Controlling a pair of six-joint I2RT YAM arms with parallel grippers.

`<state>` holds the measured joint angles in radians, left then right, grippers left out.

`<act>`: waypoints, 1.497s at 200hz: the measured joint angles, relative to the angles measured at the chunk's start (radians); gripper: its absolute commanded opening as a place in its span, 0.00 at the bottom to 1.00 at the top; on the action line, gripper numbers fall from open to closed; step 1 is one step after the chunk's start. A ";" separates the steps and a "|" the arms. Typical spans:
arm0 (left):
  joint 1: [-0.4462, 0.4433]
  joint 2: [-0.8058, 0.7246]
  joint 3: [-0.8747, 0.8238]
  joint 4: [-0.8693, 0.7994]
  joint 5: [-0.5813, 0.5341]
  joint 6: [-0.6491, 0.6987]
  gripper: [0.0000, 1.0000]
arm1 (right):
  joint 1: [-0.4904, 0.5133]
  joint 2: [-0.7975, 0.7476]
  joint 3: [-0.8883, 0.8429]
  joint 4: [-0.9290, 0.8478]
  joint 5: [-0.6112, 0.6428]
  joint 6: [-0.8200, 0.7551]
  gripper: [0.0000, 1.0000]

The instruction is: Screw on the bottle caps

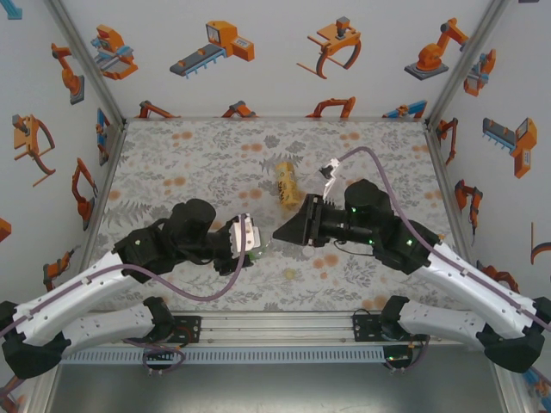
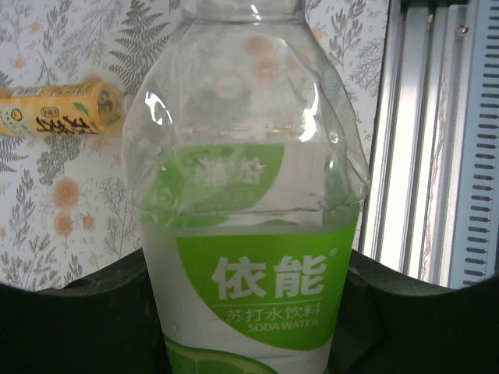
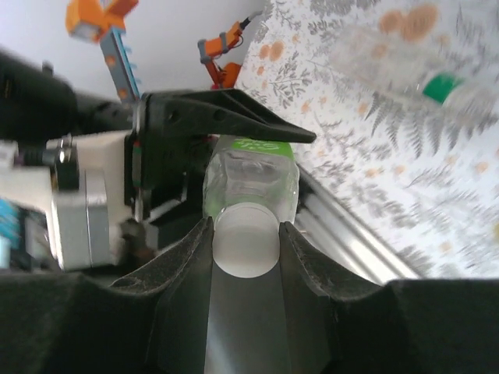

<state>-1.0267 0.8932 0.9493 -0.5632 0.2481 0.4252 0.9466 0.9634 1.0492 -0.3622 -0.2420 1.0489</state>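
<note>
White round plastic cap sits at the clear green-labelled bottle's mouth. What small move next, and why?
Probably rotate the right gripper about the bottle's axis to screw the cap on: its jaws pinch the white round plastic cap at the mouth of the clear green-labelled plastic bottle, which the left gripper clamps.

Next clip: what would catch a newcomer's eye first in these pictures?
At mid-table one clear plastic bottle with a green-and-white label is held from both ends: the left gripper clamps its body while the right gripper pinches the small round white plastic cap on its neck. Behind them an amber-yellow plastic bottle lies on its side on the floral-patterned table.
</note>
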 measured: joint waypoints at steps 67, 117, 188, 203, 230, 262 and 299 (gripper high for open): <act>0.000 0.000 -0.045 -0.004 -0.027 -0.002 0.00 | 0.001 -0.033 -0.125 0.018 0.068 0.475 0.25; -0.007 0.002 -0.046 0.103 0.024 -0.001 0.00 | 0.004 -0.033 -0.013 -0.090 0.117 0.331 0.57; -0.009 -0.010 -0.042 0.129 0.076 -0.002 0.00 | 0.004 -0.049 0.127 -0.143 0.147 -0.071 0.57; -0.009 -0.024 -0.042 0.129 0.085 -0.003 0.00 | 0.004 -0.059 0.140 -0.140 0.129 -0.175 0.57; -0.009 -0.052 -0.042 0.129 0.098 -0.006 0.00 | 0.004 -0.071 0.145 -0.144 0.082 -0.378 0.54; -0.009 -0.059 -0.042 0.129 0.114 -0.008 0.00 | 0.004 -0.077 0.163 -0.142 -0.064 -0.672 0.54; -0.009 -0.056 -0.042 0.121 0.125 -0.010 0.00 | 0.004 -0.079 0.206 -0.166 -0.259 -1.044 0.54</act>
<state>-1.0355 0.8368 0.9070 -0.4427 0.3729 0.4149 0.9504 0.8841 1.2556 -0.5282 -0.5007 0.0048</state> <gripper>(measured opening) 0.539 0.543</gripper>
